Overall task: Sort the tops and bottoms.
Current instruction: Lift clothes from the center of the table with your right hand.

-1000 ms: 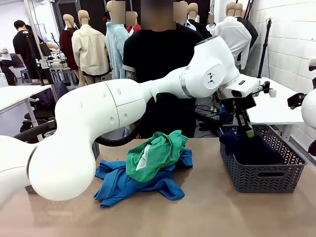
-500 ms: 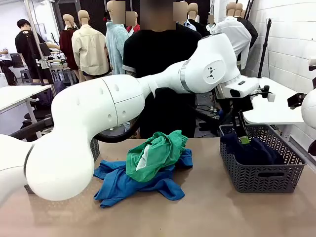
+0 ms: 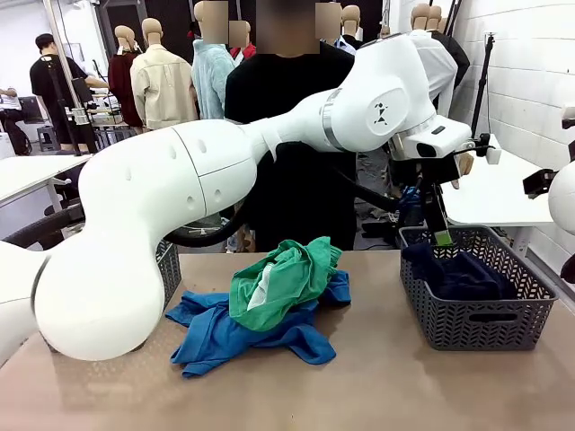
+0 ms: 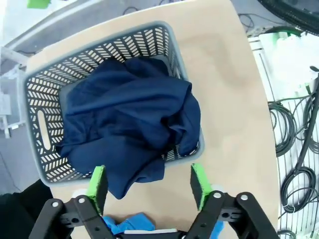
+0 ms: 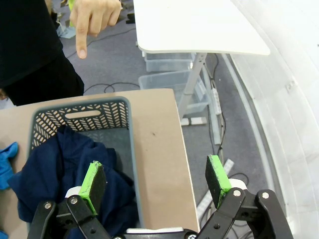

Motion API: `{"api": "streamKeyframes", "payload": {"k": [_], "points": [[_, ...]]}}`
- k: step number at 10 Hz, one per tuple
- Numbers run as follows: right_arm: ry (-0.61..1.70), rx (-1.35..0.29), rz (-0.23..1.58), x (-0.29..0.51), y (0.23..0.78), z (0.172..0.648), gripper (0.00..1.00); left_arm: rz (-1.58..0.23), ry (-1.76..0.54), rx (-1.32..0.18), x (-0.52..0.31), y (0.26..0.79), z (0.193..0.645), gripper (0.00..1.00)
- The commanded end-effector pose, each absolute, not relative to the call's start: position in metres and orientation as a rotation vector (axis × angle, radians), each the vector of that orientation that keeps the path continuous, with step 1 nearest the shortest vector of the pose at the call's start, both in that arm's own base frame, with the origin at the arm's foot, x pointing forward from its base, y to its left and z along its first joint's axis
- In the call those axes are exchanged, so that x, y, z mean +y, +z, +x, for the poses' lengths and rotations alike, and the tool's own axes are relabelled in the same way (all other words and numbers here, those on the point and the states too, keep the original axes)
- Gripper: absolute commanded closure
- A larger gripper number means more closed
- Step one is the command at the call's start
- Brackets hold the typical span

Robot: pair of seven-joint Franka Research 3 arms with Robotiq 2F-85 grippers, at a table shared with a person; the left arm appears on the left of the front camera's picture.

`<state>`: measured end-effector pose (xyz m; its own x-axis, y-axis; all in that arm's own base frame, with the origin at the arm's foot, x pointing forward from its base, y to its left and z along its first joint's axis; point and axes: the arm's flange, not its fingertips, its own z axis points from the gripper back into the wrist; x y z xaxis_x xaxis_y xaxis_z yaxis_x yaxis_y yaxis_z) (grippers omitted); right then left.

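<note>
The dark navy garment (image 3: 463,274) lies bunched in the grey basket (image 3: 476,323) at the table's right. In the left wrist view one fold of the navy garment (image 4: 129,119) hangs over the basket's rim (image 4: 30,99). My left gripper (image 3: 442,235) hovers open just above the basket, and nothing sits between its green pads (image 4: 97,184). In the middle of the table a sea-green garment (image 3: 287,278) with a white tag rests on bright blue cloth (image 3: 243,337). My right gripper (image 5: 157,181) hangs open over the basket's edge (image 5: 127,149) and the table's end, holding nothing.
A person in black stands at the far side of the table; their hand (image 5: 92,17) points a finger down toward the basket. A second grey basket (image 3: 168,269) sits at the left behind my arm. A white table (image 5: 199,25) stands beyond the right end.
My left gripper has opened and lifted a little. The navy garment it held over the basket has dropped and now lies loose inside.
</note>
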<state>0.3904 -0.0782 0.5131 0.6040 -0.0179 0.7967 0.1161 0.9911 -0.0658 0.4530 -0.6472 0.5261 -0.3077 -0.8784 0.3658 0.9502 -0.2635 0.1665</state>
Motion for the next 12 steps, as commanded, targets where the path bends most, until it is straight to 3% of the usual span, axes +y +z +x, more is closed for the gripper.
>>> {"api": "streamKeyframes", "payload": {"k": [1, 5, 8, 12], "points": [[-0.081, -0.911, -0.117, -0.077, 0.512, 0.391, 0.0, -0.262, -1.85, -0.386, -0.652, 0.51, 0.452, 0.0], [-0.081, -0.911, -0.117, -0.077, 0.512, 0.391, 0.0, -0.246, -1.848, -0.389, -0.653, 0.506, 0.453, 0.0], [-0.081, -0.911, -0.117, -0.077, 0.512, 0.391, 0.0, 0.165, -1.658, -0.402, -0.561, 0.505, 0.452, 0.0], [-0.081, -0.911, -0.117, -0.077, 0.512, 0.391, 0.0, 0.449, -1.338, -0.363, -0.414, 0.54, 0.382, 0.0]]}}
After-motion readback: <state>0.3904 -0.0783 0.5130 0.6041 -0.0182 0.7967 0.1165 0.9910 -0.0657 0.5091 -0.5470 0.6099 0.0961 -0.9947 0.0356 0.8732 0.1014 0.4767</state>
